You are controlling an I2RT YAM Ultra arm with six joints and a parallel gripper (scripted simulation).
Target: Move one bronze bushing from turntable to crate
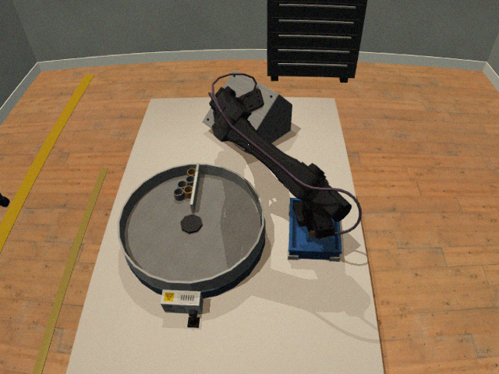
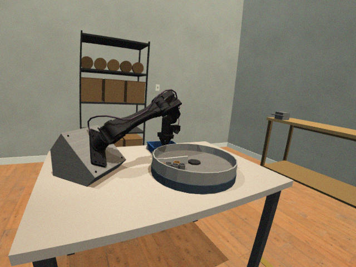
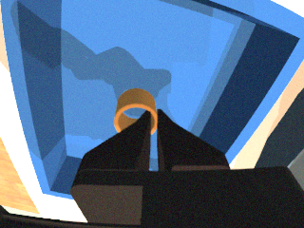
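Note:
The blue crate (image 1: 314, 255) (image 2: 152, 148) (image 3: 40, 95) stands right of the turntable in the top view. My gripper (image 2: 165, 142) (image 3: 154, 116) points down over the crate, its fingers closed on the wall of a bronze bushing (image 3: 136, 97) (image 1: 312, 233), one tip inside its opening. The bushing appears to be above the crate floor. On the turntable (image 1: 242, 274) (image 2: 198, 179), two bronze bushings, one nearer (image 1: 187, 195) and one by the rim (image 1: 191, 169), stand close to several dark grey bushings, one at the outside (image 1: 178, 197), beside the divider.
The thin upright divider (image 1: 194, 187) (image 2: 178, 158) and a black centre hub (image 1: 191, 224) (image 2: 194, 162) are on the turntable. A small white box (image 1: 181, 299) stands at its front edge. The arm's grey base block (image 1: 277, 121) (image 2: 74, 161) is at the back of the table.

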